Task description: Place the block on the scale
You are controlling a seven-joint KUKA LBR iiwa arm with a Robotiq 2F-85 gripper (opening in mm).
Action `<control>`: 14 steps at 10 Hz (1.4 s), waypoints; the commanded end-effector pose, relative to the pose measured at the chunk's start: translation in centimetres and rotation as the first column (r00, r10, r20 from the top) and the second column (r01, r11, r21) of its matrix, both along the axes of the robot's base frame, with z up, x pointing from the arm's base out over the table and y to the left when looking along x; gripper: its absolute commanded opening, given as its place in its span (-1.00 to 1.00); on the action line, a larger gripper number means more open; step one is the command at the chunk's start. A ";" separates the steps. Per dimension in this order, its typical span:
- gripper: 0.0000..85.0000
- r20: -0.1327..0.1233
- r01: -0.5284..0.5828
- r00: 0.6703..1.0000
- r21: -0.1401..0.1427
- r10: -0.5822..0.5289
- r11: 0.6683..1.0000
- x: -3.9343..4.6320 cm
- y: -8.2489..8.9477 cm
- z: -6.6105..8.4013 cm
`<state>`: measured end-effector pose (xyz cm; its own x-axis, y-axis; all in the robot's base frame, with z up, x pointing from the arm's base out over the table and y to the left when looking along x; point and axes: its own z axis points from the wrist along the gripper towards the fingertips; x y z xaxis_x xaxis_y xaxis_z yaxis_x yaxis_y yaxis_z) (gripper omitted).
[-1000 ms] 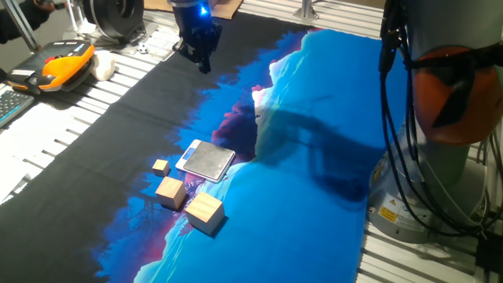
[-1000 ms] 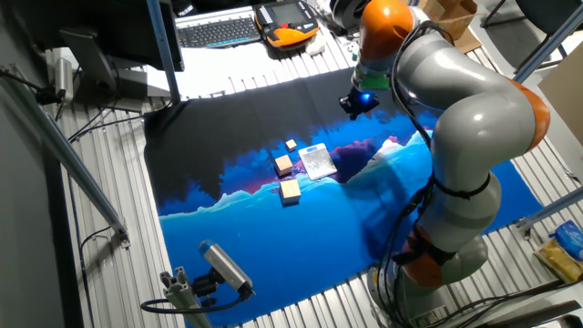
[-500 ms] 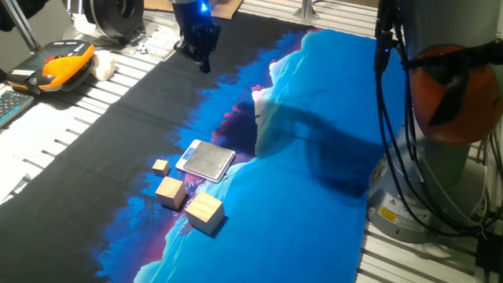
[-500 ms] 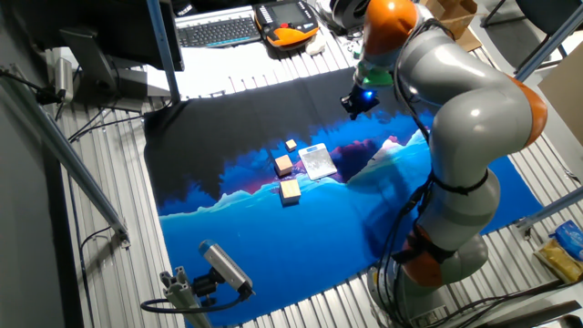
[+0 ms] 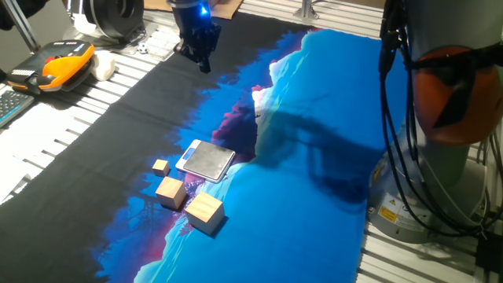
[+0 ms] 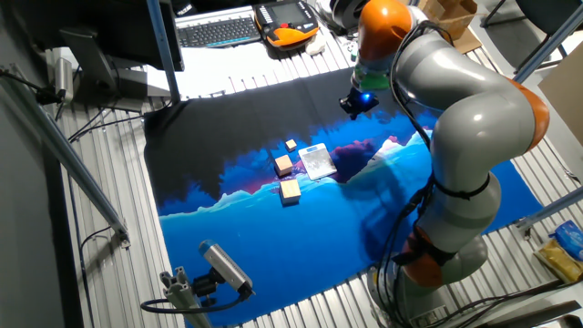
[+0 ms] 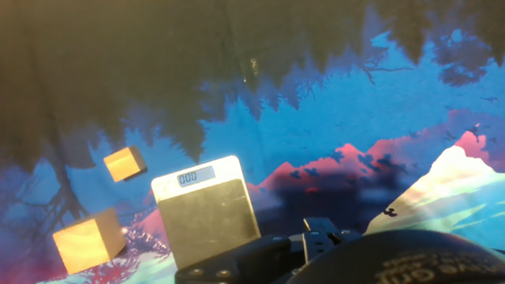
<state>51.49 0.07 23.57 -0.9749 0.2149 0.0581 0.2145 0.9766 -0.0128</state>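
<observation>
The block (image 5: 205, 213), the largest tan cube, sits on the blue cloth just in front of the scale (image 5: 208, 159); it also shows in the other fixed view (image 6: 291, 190). The scale (image 6: 318, 161) is flat, with a dark plate and a white rim, and nothing is on it. In the hand view the scale (image 7: 209, 213) reads 000 and the block is out of frame. My gripper (image 5: 201, 56) hangs empty above the far black part of the cloth, well away from the block; it also shows in the other fixed view (image 6: 353, 105). Its fingers are too dark and small to tell their spacing.
A medium tan cube (image 5: 170, 192) and a tiny tan cube (image 5: 161, 167) lie left of the scale; both show in the hand view (image 7: 87, 241) (image 7: 125, 163). An orange pendant (image 5: 64, 63) and a keyboard lie off the cloth at the far left. The robot base (image 5: 452, 118) stands at the right.
</observation>
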 end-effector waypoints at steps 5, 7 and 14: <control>-1.00 -0.049 0.024 0.998 -0.016 -0.025 1.000 0.82 4.1 1.3; -1.00 -0.070 0.054 0.996 -0.022 -0.056 0.998 0.88 8.3 1.7; -1.00 -0.113 0.140 0.984 0.000 -0.139 0.990 -2.09 18.7 -1.7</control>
